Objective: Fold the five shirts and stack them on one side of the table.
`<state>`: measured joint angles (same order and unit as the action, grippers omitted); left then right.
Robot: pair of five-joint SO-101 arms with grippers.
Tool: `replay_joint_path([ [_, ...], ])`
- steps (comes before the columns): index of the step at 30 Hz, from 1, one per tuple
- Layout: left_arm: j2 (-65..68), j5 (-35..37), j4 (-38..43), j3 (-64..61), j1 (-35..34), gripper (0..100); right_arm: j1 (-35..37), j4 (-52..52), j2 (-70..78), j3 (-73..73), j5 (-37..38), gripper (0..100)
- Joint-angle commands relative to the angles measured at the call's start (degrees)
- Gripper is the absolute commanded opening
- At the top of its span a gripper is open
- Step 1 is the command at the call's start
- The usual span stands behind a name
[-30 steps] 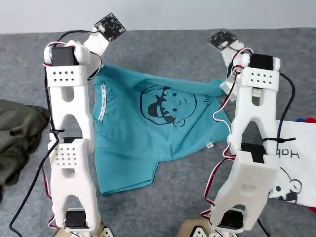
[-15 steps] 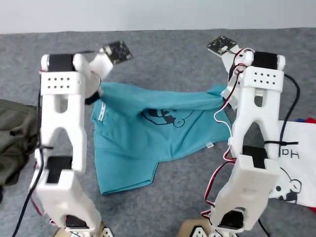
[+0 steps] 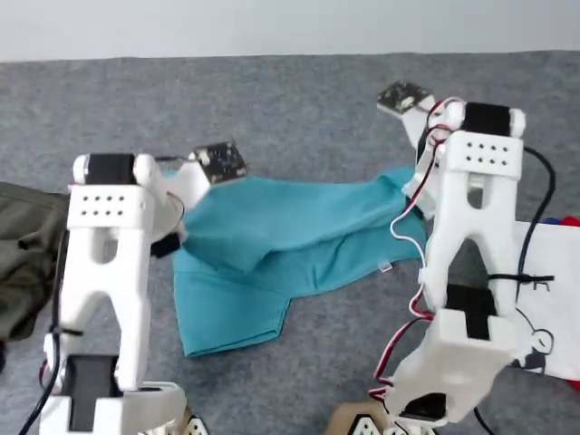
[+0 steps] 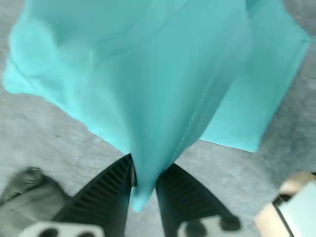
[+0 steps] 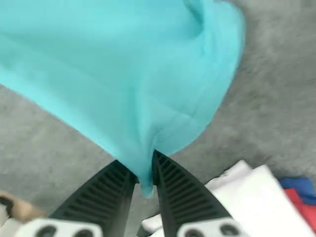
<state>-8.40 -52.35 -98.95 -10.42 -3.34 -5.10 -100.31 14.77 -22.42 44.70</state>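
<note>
The teal shirt (image 3: pixel 299 227) lies mid-tabletop (image 3: pixel 317 100) between the two arms. Its far edge is raised and doubled over toward the near side, so its upper part is covered by the fold. The left claw (image 4: pixel 143 185) is clamped on the shirt's far left corner, and the right claw (image 5: pixel 144 178) is clamped on its far right corner. In both wrist views the cloth hangs away from the pinching fingers. The near hem rests flat on the tabletop. I judge this to be the first fold of this shirt, only half made: the raised edge is not yet laid down and no further folds show. A white shirt (image 3: pixel 548 299) lies at the right edge, with blue and red cloth (image 3: pixel 560 220) showing from under it. An olive garment (image 3: pixel 27 245) sits bunched at the left edge. The white shirt looks folded and stacked on the blue and red cloth, so part of the task seems done.
</note>
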Motion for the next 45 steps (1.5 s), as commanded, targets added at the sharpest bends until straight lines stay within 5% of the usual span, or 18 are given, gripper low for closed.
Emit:
replay_joint_path([
  [1, -5.8, -1.4, -1.7, -5.1, 0.3, 1, 0.5, -2.2, -5.8, 5.1, 0.4, 1.0],
  [18, -19.3, -1.3, -1.4, -33.7, 8.9, 1, -1.6, 6.1, -6.3, 13.7, 0.4, 1.0],
  [41, -21.8, 0.2, 0.7, -24.8, 2.1, 11, -1.7, 5.9, -6.8, 13.5, 0.4, 1.3],
  [45, -21.4, 0.1, 1.0, -20.4, -0.8, 11, -2.2, 5.8, -7.0, 13.5, 0.0, 12.9],
])
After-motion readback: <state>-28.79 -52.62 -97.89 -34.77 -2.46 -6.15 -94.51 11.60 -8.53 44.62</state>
